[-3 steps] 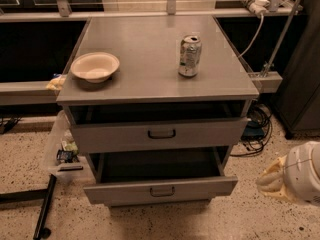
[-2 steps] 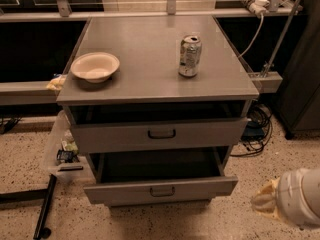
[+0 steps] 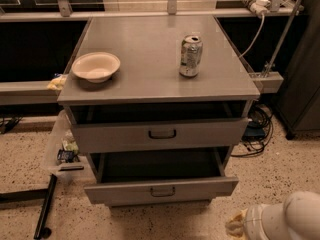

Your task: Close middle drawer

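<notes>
The grey cabinet [image 3: 160,54] shows two drawer fronts. The upper, taller drawer [image 3: 115,136] with the bigger black handle [image 3: 162,133] stands slightly open. Below it, the middle drawer [image 3: 200,188], shallow with a small dark loop handle [image 3: 162,190], is pulled out well past the upper one, and its dark inside shows. The lowest drawer is hidden under it. My gripper [image 3: 235,225] is at the bottom right edge of the camera view, low above the floor, to the right of and in front of the middle drawer, apart from it.
On the cabinet top stand a cream bowl [image 3: 95,66] at the left and a drink can [image 3: 190,55] at the right. A clear bin with clutter [image 3: 62,149] and a black bar [image 3: 45,211] lie on the floor at the left. Cables [image 3: 257,129] lie at the right.
My gripper and arm have moved down and to the left, from beside the middle drawer's right end to the bottom edge of the view. The drawers have not moved.
</notes>
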Controlling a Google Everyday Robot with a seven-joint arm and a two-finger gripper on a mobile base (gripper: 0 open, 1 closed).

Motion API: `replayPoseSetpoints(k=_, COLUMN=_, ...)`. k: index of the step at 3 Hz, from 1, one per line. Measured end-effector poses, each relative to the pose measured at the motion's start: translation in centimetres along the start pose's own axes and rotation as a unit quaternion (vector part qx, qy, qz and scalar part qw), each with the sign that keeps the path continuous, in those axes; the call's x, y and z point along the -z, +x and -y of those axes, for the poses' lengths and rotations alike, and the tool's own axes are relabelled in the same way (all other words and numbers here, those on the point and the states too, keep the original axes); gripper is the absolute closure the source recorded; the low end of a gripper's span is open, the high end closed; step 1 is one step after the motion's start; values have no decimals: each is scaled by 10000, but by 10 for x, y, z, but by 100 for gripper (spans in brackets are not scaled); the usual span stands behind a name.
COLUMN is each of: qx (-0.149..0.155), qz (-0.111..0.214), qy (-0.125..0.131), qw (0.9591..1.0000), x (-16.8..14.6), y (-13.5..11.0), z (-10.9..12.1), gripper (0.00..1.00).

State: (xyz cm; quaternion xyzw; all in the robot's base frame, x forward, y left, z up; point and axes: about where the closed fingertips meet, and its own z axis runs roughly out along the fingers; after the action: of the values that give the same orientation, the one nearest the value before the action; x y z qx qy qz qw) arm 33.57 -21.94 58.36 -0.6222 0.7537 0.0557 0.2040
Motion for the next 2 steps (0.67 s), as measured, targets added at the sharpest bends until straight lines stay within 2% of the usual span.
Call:
replayPoseSetpoints(k=1, qx=-88, qz=151, qy=41, qw=9998, x=-42, y=9, z=3, gripper=100)
replayPoseSetpoints(k=2, qx=31, qz=67, qy=120, qw=9999, x=-54, y=16, z=-4, gripper=100)
